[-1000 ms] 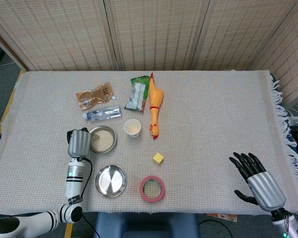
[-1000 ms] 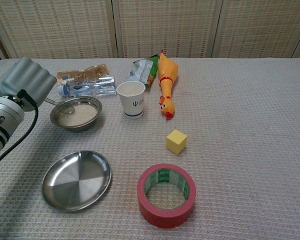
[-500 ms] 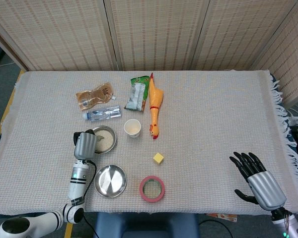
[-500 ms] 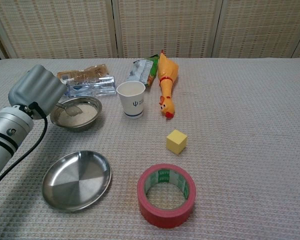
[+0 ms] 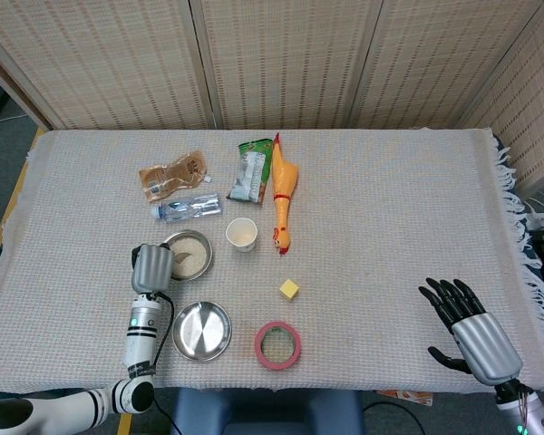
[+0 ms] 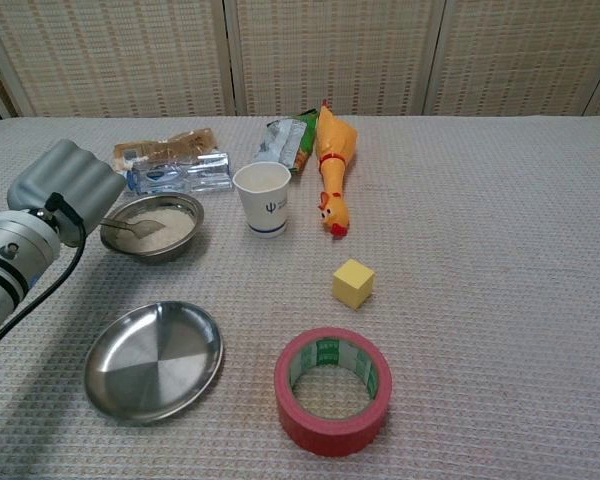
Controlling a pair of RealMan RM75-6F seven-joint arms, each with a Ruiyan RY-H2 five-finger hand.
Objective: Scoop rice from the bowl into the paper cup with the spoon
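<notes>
The left hand [image 6: 65,188] sits at the near-left edge of the rice bowl [image 6: 152,226], its back to the cameras, and grips the spoon [image 6: 132,225]; the fingers themselves are hidden, but the handle runs out from under the hand. The spoon's head lies over the rice, low in the bowl, and seems to carry a little rice, though that is too small to be sure of. Just to the right of the bowl stands the paper cup [image 6: 262,198], upright and apart from it; in the head view its inside looks pale, and whether any rice is in it cannot be told. So the work appears to be at the scooping stage: the spoon is loading or just loaded, and the carry across to the cup and the tip-out are left. The right hand [image 5: 467,328] hangs open, fingers spread, at the far right edge of the surface [image 5: 390,208], well away from everything.
</notes>
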